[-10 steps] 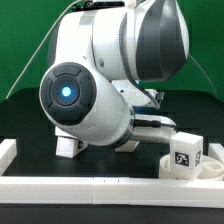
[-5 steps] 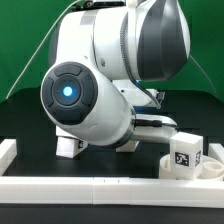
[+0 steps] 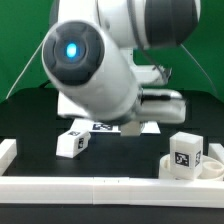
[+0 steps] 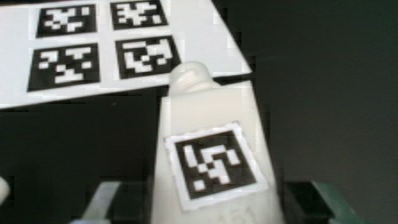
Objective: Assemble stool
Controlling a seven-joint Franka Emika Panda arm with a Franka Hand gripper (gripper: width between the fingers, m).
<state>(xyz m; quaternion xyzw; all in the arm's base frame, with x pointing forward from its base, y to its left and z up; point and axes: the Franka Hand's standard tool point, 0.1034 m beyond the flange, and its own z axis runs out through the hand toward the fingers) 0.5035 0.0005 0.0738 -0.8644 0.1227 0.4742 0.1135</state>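
The arm (image 3: 100, 80) was one big motion blur and covered most of the marker board (image 3: 99, 127). Wrist view cut off the leg (image 4: 210, 125) at its near end, and the gripper (image 4: 215, 205) showed only slivers of its fingers (image 4: 107, 200), but it had gripped the leg.

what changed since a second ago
The arm rose, uncovering the loose leg and the marker board. The gripper closed on the leg in the wrist view. The loose leg, the seat and the leg standing on it stayed put.

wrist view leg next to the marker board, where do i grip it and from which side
You already grip the leg across its long flat sides at the wider tagged end, from its near end at a low slant: it's held flat, tag up, lengthwise between the closed jaws.
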